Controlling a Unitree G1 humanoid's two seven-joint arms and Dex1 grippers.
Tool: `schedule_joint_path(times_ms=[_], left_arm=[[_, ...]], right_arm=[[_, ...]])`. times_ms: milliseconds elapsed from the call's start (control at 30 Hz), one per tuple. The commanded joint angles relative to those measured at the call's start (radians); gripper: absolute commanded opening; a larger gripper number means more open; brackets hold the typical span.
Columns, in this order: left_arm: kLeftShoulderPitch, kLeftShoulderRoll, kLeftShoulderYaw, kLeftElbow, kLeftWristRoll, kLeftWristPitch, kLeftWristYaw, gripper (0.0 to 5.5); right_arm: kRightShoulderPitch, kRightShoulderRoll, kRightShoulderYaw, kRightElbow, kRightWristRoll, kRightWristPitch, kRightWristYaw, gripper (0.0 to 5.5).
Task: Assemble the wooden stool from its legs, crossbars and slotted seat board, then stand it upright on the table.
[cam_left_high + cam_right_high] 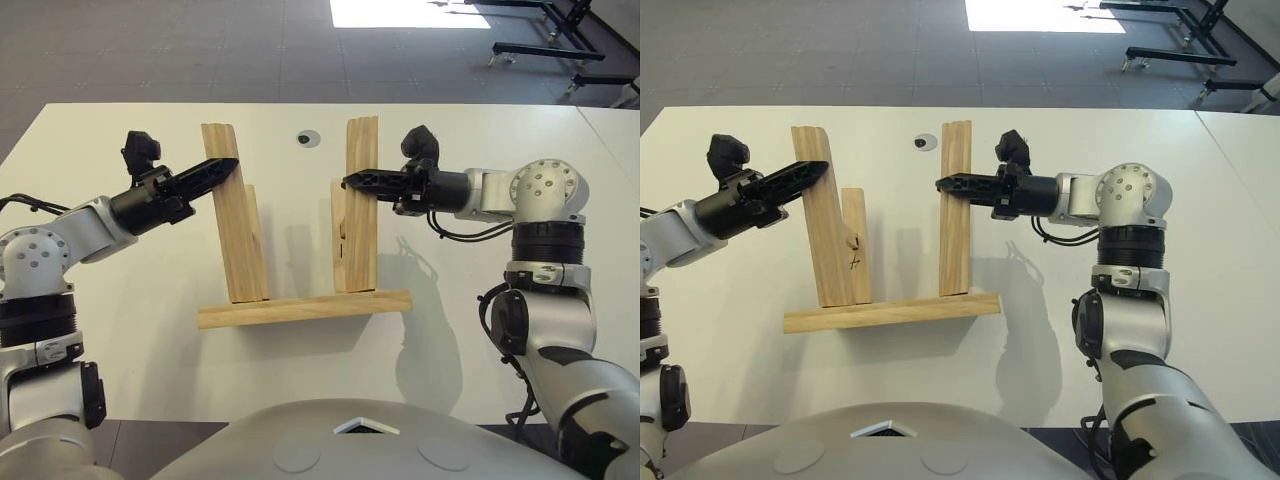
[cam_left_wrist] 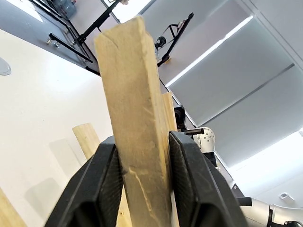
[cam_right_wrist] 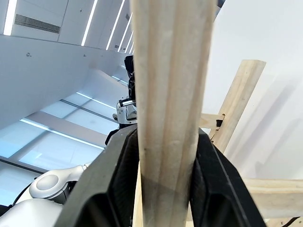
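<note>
A long seat board (image 1: 305, 308) is held on its edge over the white table. Two tall wooden legs point away from it, roughly level. My left gripper (image 1: 228, 165) is shut on the far part of the left leg (image 1: 226, 215); in the left wrist view the black fingers (image 2: 106, 184) press both sides of that leg (image 2: 137, 118). My right gripper (image 1: 351, 182) is shut on the right leg (image 1: 362, 215), seen close up as the leg (image 3: 170, 94) between its fingers (image 3: 118, 189). Another leg shows below the left leg, and another (image 1: 340, 240) below the right leg, set apart from them.
A small round grey disc (image 1: 308, 138) lies on the table behind the legs. The table (image 1: 120, 340) has bare room on both sides and in front of the board. Black metal frames (image 1: 545, 50) stand on the floor at the back right.
</note>
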Motion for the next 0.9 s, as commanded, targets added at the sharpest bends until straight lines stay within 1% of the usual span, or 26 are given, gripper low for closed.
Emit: schedule_joint_path(times_ms=[33, 200, 333, 467, 667, 700, 733, 800, 900], left_arm=[[-0.001, -0.022, -0.039, 0.046, 0.081, 0.061, 0.103, 1.37], [-0.029, -0.054, -0.072, 0.141, 0.165, 0.049, 0.153, 1.37], [-0.053, -0.081, -0.082, 0.184, 0.203, 0.035, 0.142, 1.37], [-0.059, -0.101, -0.094, 0.172, 0.222, 0.03, 0.131, 1.37], [-0.056, -0.103, -0.091, 0.166, 0.237, 0.031, 0.112, 1.37], [-0.057, -0.106, -0.091, 0.169, 0.238, 0.03, 0.112, 1.69], [-0.056, -0.107, -0.089, 0.17, 0.24, 0.03, 0.112, 1.76], [-0.056, -0.121, -0.074, 0.174, 0.245, 0.036, 0.11, 2.16], [-0.054, -0.132, -0.053, 0.187, 0.25, 0.044, 0.109, 2.59]], right_arm=[[-0.064, 0.007, -0.026, 0.059, -0.019, -0.031, -0.03, 1.47], [-0.073, 0.018, -0.036, 0.141, -0.058, -0.074, -0.066, 1.47], [-0.062, 0.047, -0.029, 0.207, -0.082, -0.116, -0.088, 1.47], [-0.039, 0.073, -0.011, 0.225, -0.108, -0.179, -0.086, 1.47], [-0.035, 0.083, -0.004, 0.242, -0.122, -0.213, -0.07, 1.47], [-0.039, 0.083, -0.01, 0.255, -0.125, -0.221, -0.072, 1.46], [-0.045, 0.085, -0.017, 0.272, -0.125, -0.226, -0.073, 1.46], [-0.053, 0.084, -0.025, 0.297, -0.122, -0.228, -0.074, 1.85], [-0.066, 0.087, -0.038, 0.333, -0.118, -0.221, -0.07, 2.35]])
